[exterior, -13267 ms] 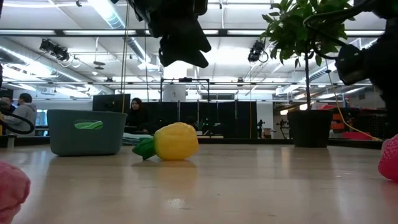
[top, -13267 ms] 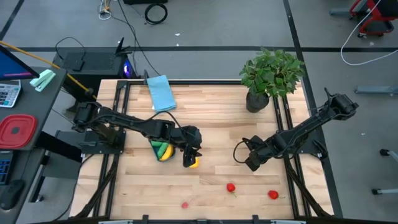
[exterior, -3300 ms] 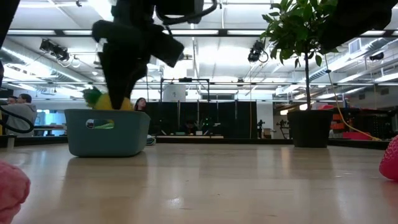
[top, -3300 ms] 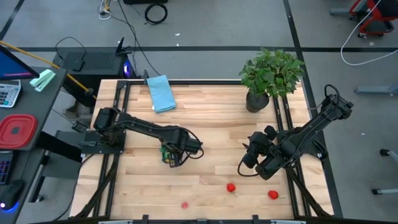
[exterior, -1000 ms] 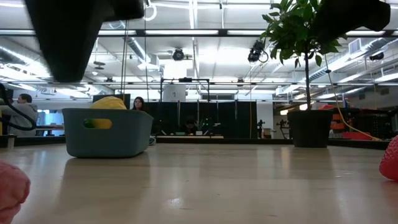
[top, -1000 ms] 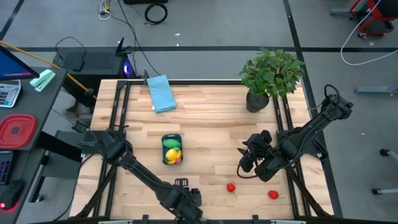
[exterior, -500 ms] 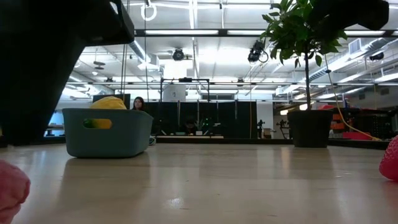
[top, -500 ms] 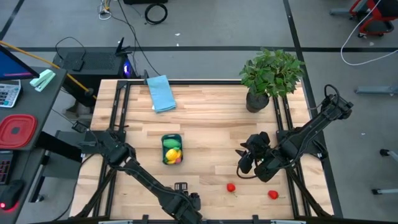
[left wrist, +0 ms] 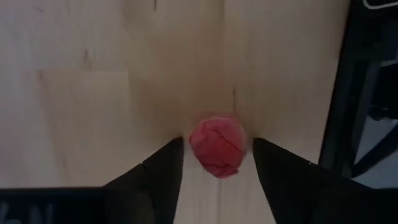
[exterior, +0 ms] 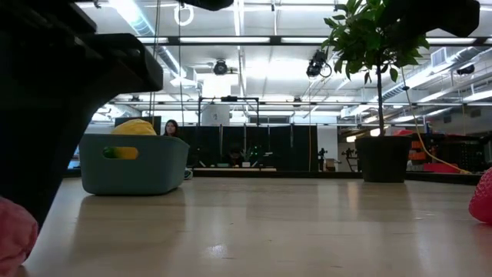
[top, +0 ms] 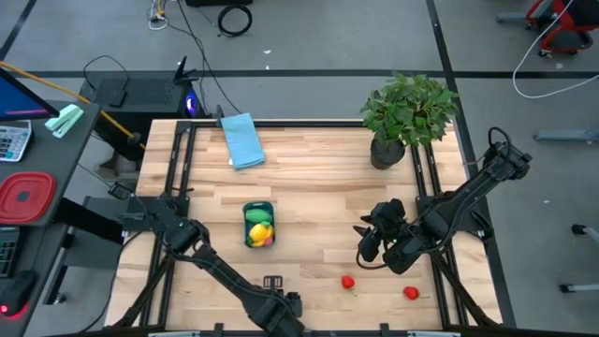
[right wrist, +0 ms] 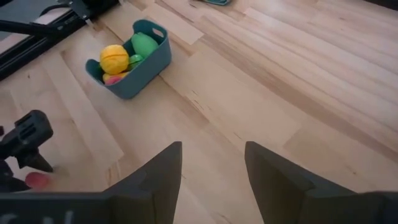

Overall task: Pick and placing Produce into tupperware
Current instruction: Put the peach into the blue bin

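Observation:
The dark teal tub (top: 259, 226) stands left of the table's middle, holding a yellow piece, green pieces and others; it also shows in the low view (exterior: 132, 163) and the right wrist view (right wrist: 129, 60). My left gripper (top: 279, 301) points down at the table's near edge. It is open, with one finger on each side of a small pinkish-red piece (left wrist: 217, 146) that lies on the wood; I see no touch. Two more red pieces (top: 347, 282) (top: 410, 293) lie on the table at the near right. My right gripper (top: 370, 245) hangs open and empty above the table's right half.
A potted plant (top: 407, 112) stands at the far right and a folded light blue cloth (top: 241, 140) lies at the far left. A red square container (top: 26, 197) sits off the table to the left. Bare wood lies between the tub and the right arm.
My left gripper has gone down toward the pinkish-red piece at the table's near edge; in the low view its dark bulk has grown and sunk lower. The right arm has risen and the tub has shifted a little.

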Action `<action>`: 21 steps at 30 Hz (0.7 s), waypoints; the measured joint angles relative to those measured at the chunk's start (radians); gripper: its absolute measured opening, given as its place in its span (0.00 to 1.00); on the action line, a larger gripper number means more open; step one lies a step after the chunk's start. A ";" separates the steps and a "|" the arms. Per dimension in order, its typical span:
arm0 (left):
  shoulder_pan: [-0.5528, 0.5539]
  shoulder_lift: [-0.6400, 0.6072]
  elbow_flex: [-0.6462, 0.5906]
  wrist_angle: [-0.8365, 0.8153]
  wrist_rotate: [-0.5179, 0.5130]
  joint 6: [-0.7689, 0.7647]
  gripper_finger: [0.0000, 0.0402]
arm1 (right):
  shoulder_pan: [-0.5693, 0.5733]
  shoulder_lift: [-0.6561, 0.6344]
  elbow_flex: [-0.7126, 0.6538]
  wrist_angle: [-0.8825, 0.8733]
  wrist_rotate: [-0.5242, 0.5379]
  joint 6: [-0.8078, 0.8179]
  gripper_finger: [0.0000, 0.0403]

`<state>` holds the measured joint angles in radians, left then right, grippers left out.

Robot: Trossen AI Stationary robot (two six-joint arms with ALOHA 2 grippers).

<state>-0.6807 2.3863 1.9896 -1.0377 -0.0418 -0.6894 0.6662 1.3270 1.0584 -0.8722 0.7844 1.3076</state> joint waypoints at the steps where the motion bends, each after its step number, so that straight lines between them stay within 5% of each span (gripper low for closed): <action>1: 0.002 -0.002 0.000 -0.002 -0.003 0.001 0.48 | 0.000 0.000 0.000 0.000 0.000 0.000 0.46; 13: 0.050 -0.025 0.000 -0.140 -0.003 -0.006 0.13 | 0.000 0.000 0.000 0.005 0.000 -0.029 0.46; 21: 0.115 -0.185 0.000 -0.358 -0.073 -0.011 0.15 | 0.000 0.000 0.000 0.006 0.000 -0.057 0.46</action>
<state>-0.5661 2.2013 1.9900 -1.3959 -0.1152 -0.7000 0.6662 1.3270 1.0584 -0.8661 0.7845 1.2507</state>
